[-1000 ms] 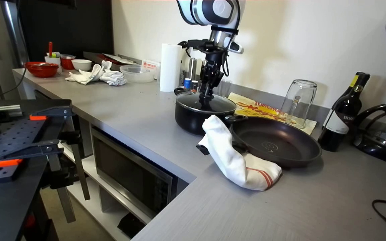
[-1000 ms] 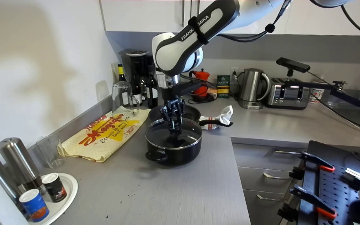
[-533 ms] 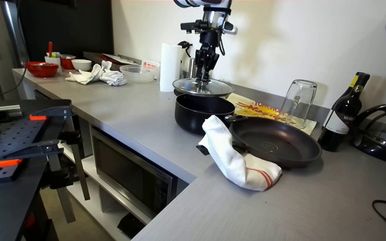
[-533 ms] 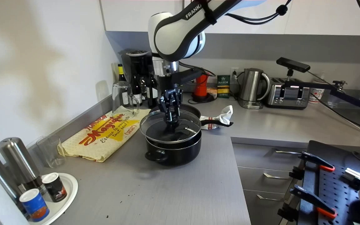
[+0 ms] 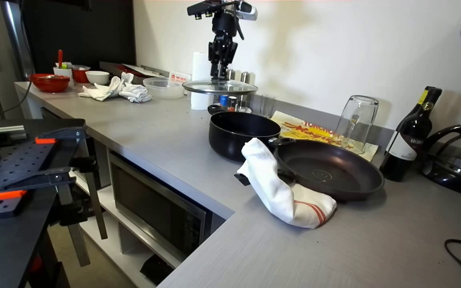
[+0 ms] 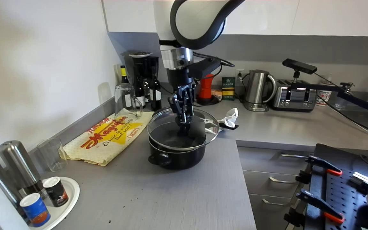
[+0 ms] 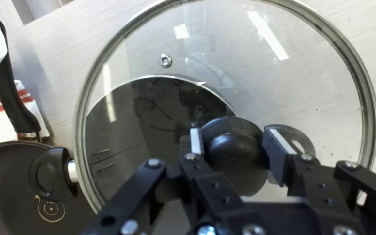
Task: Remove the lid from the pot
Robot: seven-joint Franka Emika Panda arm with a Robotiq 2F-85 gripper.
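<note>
The lid is a see-through disc with a metal rim and black knob. It shows in both exterior views and in the wrist view. My gripper is shut on the lid's knob; it also shows in an exterior view. The lid hangs nearly level in the air, above the pot and offset to one side. The black pot stands uncovered on the counter, also seen in an exterior view. In the wrist view the pot shows partly through the glass.
A wide black frying pan stands beside the pot, with a white towel at its handle. A yellow cloth with an upturned glass mug lies along the wall. A paper towel roll and a plate with shakers stand further along.
The lid was on the pot one second ago. My gripper has lifted it by the knob and moved it up and sideways, towards the paper towel roll. The pot has not moved.
</note>
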